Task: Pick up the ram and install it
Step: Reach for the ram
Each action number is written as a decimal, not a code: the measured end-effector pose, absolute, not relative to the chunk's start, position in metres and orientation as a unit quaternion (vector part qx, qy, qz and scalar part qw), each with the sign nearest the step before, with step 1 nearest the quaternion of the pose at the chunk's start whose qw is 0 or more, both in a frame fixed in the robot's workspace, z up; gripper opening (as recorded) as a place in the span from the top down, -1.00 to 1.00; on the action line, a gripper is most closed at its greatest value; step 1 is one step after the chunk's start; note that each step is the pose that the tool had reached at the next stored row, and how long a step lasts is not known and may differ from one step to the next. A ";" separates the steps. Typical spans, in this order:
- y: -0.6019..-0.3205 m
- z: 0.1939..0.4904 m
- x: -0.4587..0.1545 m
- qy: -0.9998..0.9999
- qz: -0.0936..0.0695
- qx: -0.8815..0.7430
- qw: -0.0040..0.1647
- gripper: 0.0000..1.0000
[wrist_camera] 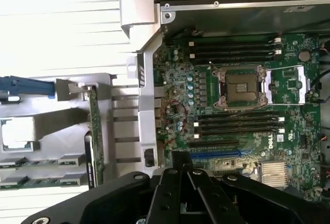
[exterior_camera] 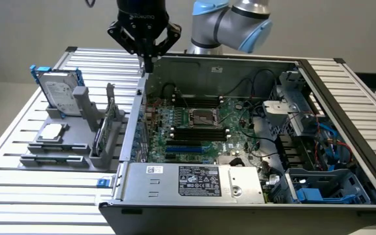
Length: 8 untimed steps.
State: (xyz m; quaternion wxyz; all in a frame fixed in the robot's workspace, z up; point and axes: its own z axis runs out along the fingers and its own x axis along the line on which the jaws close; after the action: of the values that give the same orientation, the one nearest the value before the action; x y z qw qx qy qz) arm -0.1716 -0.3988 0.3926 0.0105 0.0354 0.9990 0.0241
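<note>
Progress: we log nothing done | black two-finger gripper [exterior_camera: 147, 64] pinched narrow, empty, over open computer case [exterior_camera: 240, 215] | thin dark-green ram stick [exterior_camera: 98, 139] upright in grey plastic holder [exterior_camera: 51, 159] | pickup, install left

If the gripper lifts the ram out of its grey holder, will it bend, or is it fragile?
The ram is a thin flat board, so it is probably stiff and light. It stands on its edge in the grey holder, so a sideways push may tilt or jam it.
</note>
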 end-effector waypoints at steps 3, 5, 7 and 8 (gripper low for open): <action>-0.399 0.393 -0.186 0.999 0.024 0.035 0.010 0.79; -0.399 0.393 -0.194 0.999 0.024 0.035 0.010 0.79; -0.399 0.393 -0.203 0.999 0.024 0.035 0.010 0.79; -0.399 0.392 -0.208 0.999 0.024 0.035 0.010 0.79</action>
State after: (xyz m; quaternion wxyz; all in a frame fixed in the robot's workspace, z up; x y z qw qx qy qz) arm -0.2083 -0.3992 0.3925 0.0105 0.0354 0.9990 0.0241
